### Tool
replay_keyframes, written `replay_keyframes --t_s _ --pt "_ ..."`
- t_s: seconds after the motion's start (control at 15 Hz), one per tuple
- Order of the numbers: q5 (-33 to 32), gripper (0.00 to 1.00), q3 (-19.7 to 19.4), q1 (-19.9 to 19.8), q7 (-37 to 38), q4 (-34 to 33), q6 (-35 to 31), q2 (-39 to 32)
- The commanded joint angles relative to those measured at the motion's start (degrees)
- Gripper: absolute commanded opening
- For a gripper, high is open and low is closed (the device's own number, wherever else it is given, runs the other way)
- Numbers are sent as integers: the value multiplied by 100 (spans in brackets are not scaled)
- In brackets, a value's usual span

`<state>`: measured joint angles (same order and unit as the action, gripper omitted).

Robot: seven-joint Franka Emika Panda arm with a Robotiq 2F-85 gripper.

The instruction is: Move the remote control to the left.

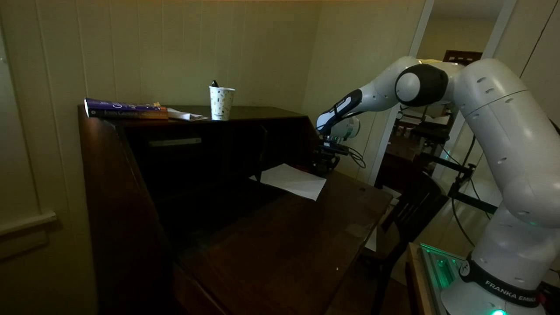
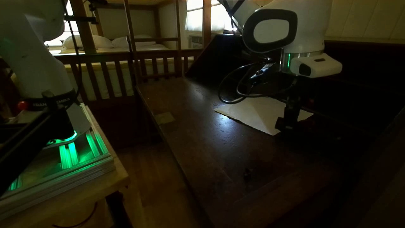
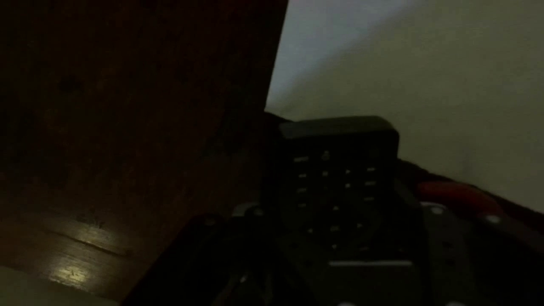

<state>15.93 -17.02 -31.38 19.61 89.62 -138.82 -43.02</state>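
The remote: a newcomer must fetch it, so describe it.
On the dark wooden desk, find the white sheet. By its corner in the wrist view, framed by the gripper, is the remote. Its black body with rows of pale button marks sets it apart from the sheet.

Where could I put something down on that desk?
The wide writing surface looks bare in an exterior view, from the white paper to the near end. Up top, there's room past the cup, away from the books; underneath is too dark to tell. It's crowded beside the paper, where the gripper and remote control are.
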Motion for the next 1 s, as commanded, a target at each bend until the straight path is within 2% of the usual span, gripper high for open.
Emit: replay_keyframes --t_s 0.0,0.4,0.73,0.87,0.93 --pt "-183 37 72 48 -1116 924 266 1107" --pt "-122 37 156 -43 -3242 2575 362 2659" --pt "-257 37 70 209 -4595 3829 477 3828" --pt "-275 37 79 410 -4952 4152 584 4246" --pt "-113 37 -58 369 -4675 3628 494 3586"
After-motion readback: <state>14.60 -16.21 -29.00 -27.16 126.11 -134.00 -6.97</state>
